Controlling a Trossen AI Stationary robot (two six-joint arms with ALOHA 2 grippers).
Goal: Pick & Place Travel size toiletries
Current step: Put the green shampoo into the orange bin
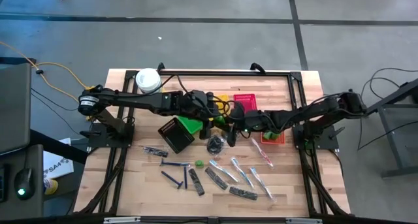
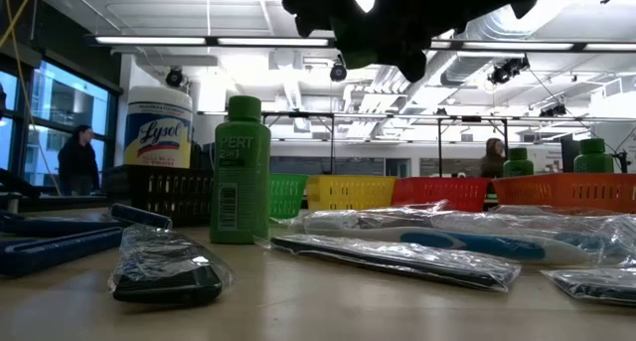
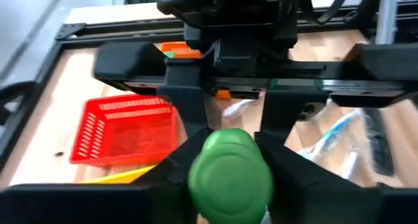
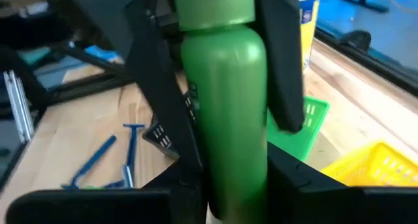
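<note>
A stubby green bottle (image 4: 225, 119) is lifted above the table's middle, between my two grippers. My left gripper (image 1: 217, 118) reaches in from the table's left and my right gripper (image 1: 230, 124) from the right; the right one is shut on it, the left one is opening. In the left wrist view its round cap (image 3: 230, 168) faces the camera. Other toiletries lie on the near half of the table: blue razors (image 1: 174, 172), clear-white packets (image 1: 245, 175), dark strips (image 1: 196, 181), a bagged dark piece (image 1: 216, 145). Another green bottle (image 2: 239, 172) stands upright on its base. My left gripper is opening around the bottle's cap end (image 3: 230, 168) with its two fingers (image 4: 153, 93), which lie along the bottle from the cap side. The bottle is lifted clear of the table. My right gripper pinches the bottle's lower body (image 4: 228, 185) between its two fingers (image 4: 176, 191), coming from the opposite end.
Small baskets stand around the grippers: black (image 1: 175, 134), green (image 1: 191, 124), yellow (image 1: 223, 100), red (image 1: 247, 101), orange (image 1: 273, 136). More green bottles (image 2: 593, 154) stand in the orange one. A white tub (image 1: 149, 80) stands at the far left. A black frame (image 1: 297, 106) edges the table.
</note>
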